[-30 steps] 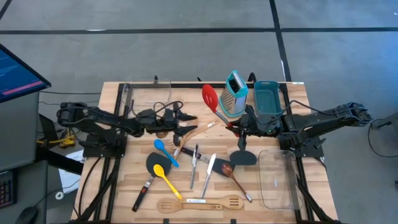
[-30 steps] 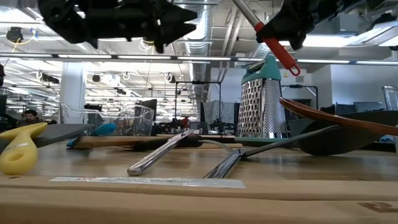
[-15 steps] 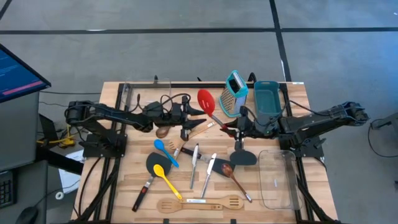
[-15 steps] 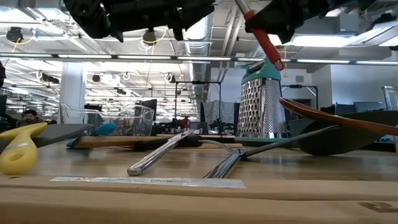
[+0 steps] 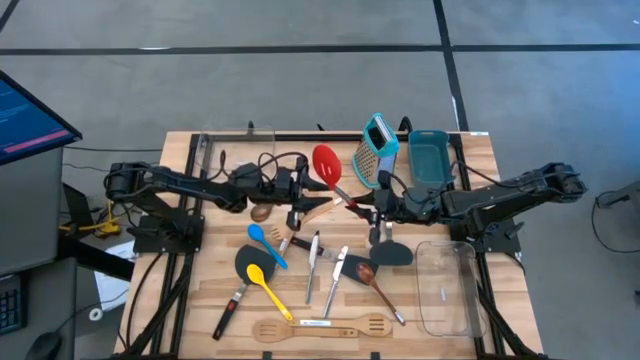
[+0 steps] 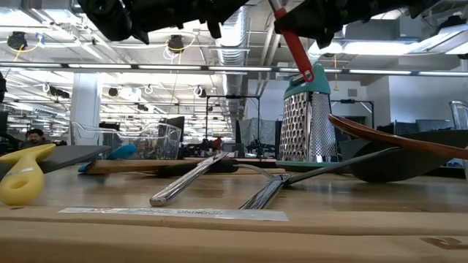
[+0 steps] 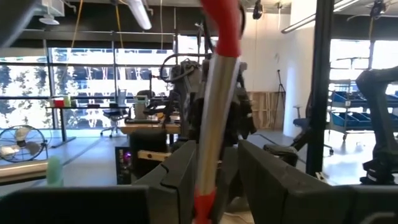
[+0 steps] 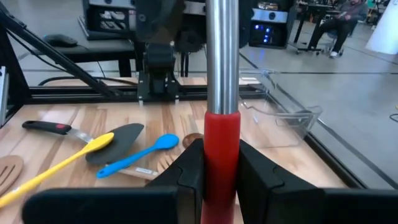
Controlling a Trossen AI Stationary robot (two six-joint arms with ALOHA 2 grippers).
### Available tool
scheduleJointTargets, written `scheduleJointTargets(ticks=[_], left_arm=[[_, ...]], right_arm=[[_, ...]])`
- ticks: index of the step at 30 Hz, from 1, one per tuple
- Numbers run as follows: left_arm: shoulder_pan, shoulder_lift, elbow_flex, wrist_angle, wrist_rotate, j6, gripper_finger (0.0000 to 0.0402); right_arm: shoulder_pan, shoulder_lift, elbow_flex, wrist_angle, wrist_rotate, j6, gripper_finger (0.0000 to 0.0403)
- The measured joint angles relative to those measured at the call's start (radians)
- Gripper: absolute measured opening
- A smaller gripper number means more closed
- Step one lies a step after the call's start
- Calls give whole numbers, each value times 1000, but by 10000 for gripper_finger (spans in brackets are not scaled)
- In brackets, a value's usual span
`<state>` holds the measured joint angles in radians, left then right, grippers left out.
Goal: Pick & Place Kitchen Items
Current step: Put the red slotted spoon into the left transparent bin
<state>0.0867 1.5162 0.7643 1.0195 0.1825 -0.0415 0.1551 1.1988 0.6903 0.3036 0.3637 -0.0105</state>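
the red spoon [image 5: 333, 177] has a glossy red bowl, a bare metal shaft and a red grip. held above the table's [image 5: 200, 300] middle, its long axis runs from bowl at ten o'clock to grip at four. the right gripper [image 5: 372, 207] pinches the grip; the left gripper's [image 5: 318, 181] fingers straddle the shaft, contact unclear.

Overhead camera looks down at a slant; low camera sits level; wrist cameras face each other.
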Motion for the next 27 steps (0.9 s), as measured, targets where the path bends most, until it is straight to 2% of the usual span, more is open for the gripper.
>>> scheduleJointTargets(ticks=[9,14,23,27], left_arm=[[-20,0,0,-1,-5,3,108],[-20,0,0,0,-78,1,108],[-18,0,32,-6,-88,8,108],[-18,0,34,-14,-131,9,108]], right_arm=[[0,0,0,28,0,0,56],[0,0,0,27,-25,0,56],[0,0,0,27,-26,-23,56],[0,0,0,23,-26,-24,56]])
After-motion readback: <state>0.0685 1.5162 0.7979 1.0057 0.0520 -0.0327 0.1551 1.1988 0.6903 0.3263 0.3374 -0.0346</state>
